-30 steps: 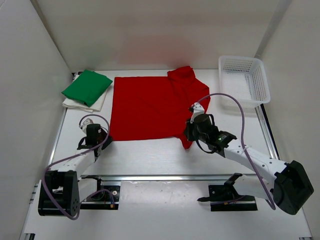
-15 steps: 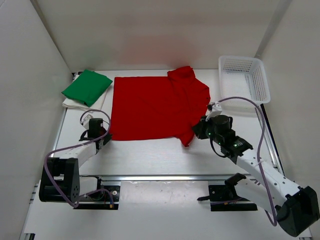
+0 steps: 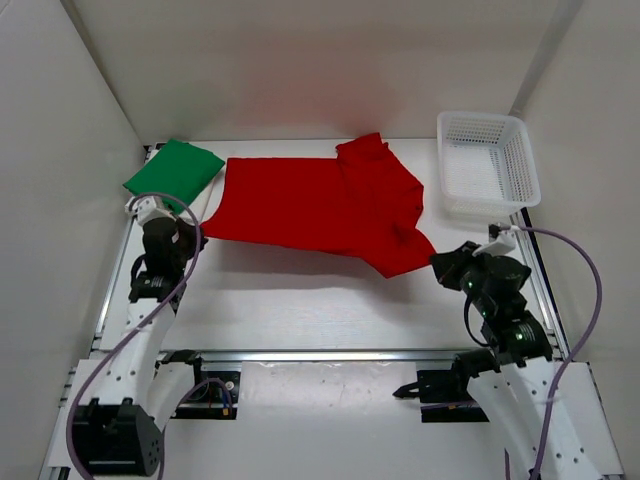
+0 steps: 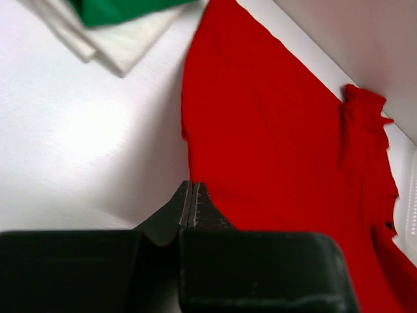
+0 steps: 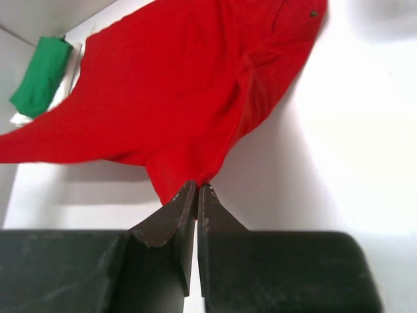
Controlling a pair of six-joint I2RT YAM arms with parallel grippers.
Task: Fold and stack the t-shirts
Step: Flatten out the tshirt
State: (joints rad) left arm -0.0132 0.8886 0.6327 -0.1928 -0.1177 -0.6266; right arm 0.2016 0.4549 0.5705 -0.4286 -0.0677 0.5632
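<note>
The red t-shirt (image 3: 310, 205) hangs stretched between my two grippers, its near edge lifted off the table and casting a shadow; its far edge and sleeve lie near the back. My left gripper (image 3: 192, 232) is shut on the shirt's near left corner (image 4: 215, 169); the fingertips (image 4: 197, 195) are pressed together. My right gripper (image 3: 442, 262) is shut on the near right corner (image 5: 189, 163). The folded green t-shirt (image 3: 172, 170) lies at the back left on the folded white t-shirt (image 4: 111, 49), which my left arm mostly hides in the top view.
A white mesh basket (image 3: 481, 118) stands at the back right, beside the shirt's sleeve. White walls close in the table on the left, back and right. Metal rails run along the table's near and side edges.
Both grippers have risen and moved outward, left to the left, right to the right. The red shirt's near edge has lifted off the table and pulled taut between them.
</note>
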